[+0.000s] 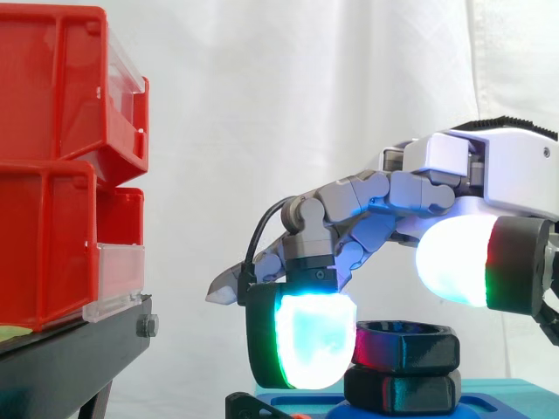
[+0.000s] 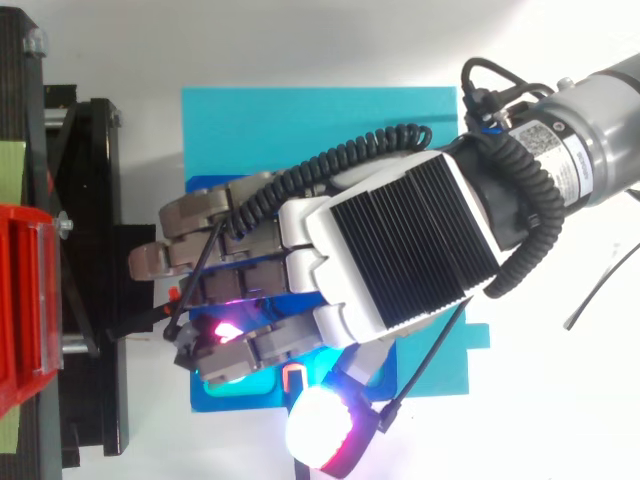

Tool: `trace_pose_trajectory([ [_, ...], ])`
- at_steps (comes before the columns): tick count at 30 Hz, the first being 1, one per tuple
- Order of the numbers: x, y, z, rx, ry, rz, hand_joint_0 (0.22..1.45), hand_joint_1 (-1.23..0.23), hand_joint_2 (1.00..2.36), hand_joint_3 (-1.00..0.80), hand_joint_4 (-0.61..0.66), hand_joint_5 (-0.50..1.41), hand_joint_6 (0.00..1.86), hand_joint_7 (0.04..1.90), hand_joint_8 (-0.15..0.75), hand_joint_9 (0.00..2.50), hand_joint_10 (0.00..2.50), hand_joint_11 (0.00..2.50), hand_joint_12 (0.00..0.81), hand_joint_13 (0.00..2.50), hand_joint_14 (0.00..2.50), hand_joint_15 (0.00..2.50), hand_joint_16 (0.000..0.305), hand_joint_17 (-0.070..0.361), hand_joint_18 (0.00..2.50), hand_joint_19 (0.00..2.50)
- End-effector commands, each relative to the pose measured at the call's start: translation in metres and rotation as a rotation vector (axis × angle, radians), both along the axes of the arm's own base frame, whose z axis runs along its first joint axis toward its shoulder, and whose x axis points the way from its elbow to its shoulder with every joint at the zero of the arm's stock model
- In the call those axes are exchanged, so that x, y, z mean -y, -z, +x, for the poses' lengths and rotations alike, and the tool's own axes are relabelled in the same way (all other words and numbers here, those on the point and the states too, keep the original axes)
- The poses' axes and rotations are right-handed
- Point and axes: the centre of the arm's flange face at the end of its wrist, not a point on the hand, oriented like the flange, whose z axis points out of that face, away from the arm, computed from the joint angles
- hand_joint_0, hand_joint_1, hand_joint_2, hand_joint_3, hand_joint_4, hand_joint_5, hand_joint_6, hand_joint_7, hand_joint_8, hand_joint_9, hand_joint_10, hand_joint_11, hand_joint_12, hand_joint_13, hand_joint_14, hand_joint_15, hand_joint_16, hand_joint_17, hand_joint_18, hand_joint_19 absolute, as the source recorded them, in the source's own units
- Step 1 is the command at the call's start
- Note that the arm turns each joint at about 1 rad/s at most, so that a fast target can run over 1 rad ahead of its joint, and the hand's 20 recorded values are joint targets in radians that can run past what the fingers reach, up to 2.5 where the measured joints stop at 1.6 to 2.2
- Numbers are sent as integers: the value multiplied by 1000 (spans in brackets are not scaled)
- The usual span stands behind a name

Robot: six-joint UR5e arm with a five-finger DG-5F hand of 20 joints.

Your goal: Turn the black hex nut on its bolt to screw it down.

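While the top view had the hand (image 2: 400,250) arched over the blue base plate (image 2: 300,110), covering the work, the side view caught the black hex nut (image 1: 406,345) under it, stacked on a second black hex piece (image 1: 402,390). It was not gripped. Red bins (image 1: 52,166) stood well left, contents hidden.

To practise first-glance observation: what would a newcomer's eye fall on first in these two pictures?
First the robot hand, glowing cyan and white, reaching in from the right close over the black hex nut at the bottom centre of the side view. Next the red bins stacked at the left on the black stand. From above, the bright blue base under the hand stands out.
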Motion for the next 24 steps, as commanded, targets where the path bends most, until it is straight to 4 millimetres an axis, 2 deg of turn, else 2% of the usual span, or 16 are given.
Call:
trace_pose_trajectory([
  [1,9,1,-2,1,-3,-4,486,-174,1000,-500,130,-2,505,1346,289,905,6,134,334,539,0,0,52,116,389,516],
  [7,19,-1,-3,10,-2,-11,486,-174,1000,-500,143,-3,504,1360,291,915,6,141,333,542,0,0,52,116,392,516],
  [24,68,-2,-14,41,-12,-27,490,-181,1000,-500,149,-3,504,1347,289,923,6,140,331,554,1,0,51,115,401,518],
])
